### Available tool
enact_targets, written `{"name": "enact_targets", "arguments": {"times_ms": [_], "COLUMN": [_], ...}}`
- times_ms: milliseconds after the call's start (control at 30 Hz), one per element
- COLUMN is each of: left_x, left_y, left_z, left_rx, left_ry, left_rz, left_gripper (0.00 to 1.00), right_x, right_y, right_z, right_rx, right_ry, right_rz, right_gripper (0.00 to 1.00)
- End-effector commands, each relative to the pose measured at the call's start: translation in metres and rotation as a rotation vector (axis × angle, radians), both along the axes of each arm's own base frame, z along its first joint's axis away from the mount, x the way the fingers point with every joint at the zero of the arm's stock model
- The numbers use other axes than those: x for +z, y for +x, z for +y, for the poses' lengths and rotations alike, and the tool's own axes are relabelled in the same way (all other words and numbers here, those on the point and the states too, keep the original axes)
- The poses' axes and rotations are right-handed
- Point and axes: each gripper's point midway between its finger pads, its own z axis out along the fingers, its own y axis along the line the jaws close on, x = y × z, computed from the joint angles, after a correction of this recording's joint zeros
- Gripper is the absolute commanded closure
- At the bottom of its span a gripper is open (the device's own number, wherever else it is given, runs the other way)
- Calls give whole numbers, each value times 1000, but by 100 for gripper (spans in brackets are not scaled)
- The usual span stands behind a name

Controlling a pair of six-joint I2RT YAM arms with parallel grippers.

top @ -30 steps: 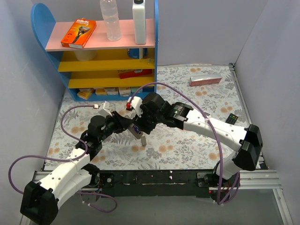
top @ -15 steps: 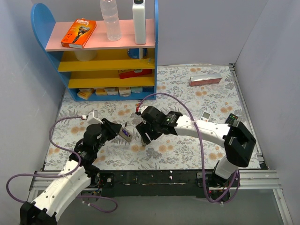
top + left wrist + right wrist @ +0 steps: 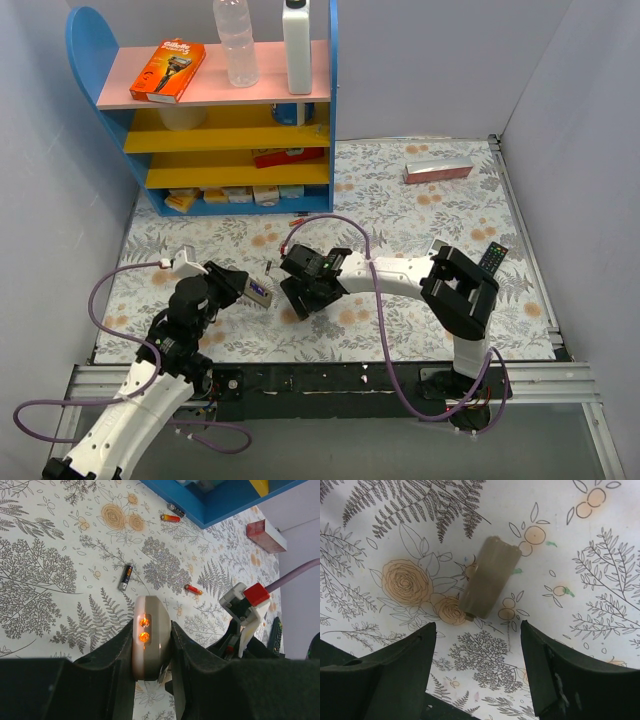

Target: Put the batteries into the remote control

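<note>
In the left end effector (image 3: 152, 630) sits the off-white, round-edged remote control (image 3: 150, 655).

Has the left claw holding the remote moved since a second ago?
Yes. The left gripper, shut on the remote control, has pulled left and toward the near edge, away from the blue shelf.

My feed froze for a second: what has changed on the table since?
The arms parted. The left gripper, shut on the remote, drew it back to its side. The right gripper came away from the remote and hangs open over the small cover on the cloth. Cover, loose batteries and shelf stayed put.
</note>
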Motion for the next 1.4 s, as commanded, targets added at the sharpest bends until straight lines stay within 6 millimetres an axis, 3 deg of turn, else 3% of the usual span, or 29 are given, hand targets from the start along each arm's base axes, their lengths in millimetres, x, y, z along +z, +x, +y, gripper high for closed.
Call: {"name": "enact_targets", "arguments": {"times_ms": [0,300,500,800,1000,1033,1100,1233,1267,1333,1367], "left_x": [-1,6,10,15,21,13,17,24,14,25,15], "left_y": [-5,-6,-5,-7,-9,-10,-8,-12,-14,-16,-18], "left_z": [5,-1,-5,-21,-50,-54,-57,-71,-75,-84,-88], "left_rx": [20,-18,-42,-109,-240,-243,-247,-320,-329,-384,-407], "left_ry": [-16,-30,-32,-88,-202,-229,-265,-335,-356,-405,-415], "left_rz": [-4,-32,-56,-69,-95,-67,-77,-107,-75,-121,-89], "left_gripper": [100,100,100,100,100,100,100,100,100,100,100], "right_x": [13,-8,-19,-24,-10,0,6,41,48,70,77], "right_y": [6,7,10,9,13,14,13,12,13,16,17], "right_z": [21,17,2,-14,-30,-30,-35,-40,-43,-46,-47], "right_rx": [-37,-89,-139,-126,16,29,87,168,173,229,251], "right_ry": [37,-48,-124,-171,-153,-129,-121,-45,-37,-16,-13], "right_rz": [-32,-44,-64,-88,-169,-190,-211,-276,-293,-349,-368], "right_gripper": [26,36,44,64,82,86,90,93,93,93,93]}}
